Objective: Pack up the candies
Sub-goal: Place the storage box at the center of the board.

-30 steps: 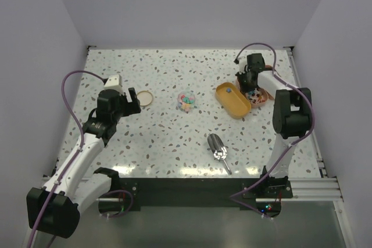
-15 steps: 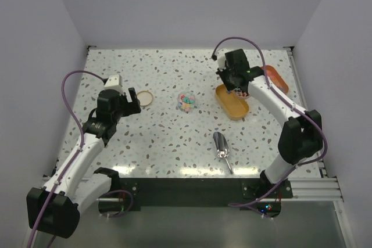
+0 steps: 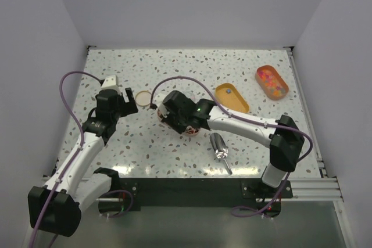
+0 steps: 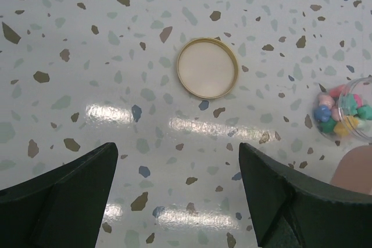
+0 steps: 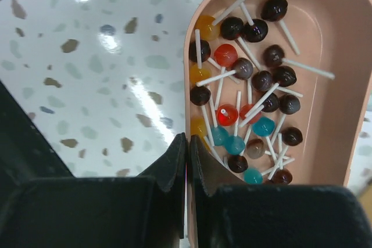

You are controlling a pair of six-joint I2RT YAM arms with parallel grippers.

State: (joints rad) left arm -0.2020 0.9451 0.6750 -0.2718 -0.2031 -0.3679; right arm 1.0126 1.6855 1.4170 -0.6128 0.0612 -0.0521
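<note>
R hand grips pink tray by candies; lid, scoop nr.

Saw a glossy, smooth, stone-speckled table mirroring lamp glare. Noted a shiny bare-metal scoop. Up and left of the scoop, spotted a matt cream lid with a dull golden rim. Found smooth, glossy pink plastic in the tray, glassy lollipops on matt white sticks, and a clear jar around the candies.

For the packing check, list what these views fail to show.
- Jar: cut by the left wrist view's right edge; hidden under the right arm from above.
- Pink tray: near end behind the right fingers.
- Sweets in the orange tray: too small from above.
</note>
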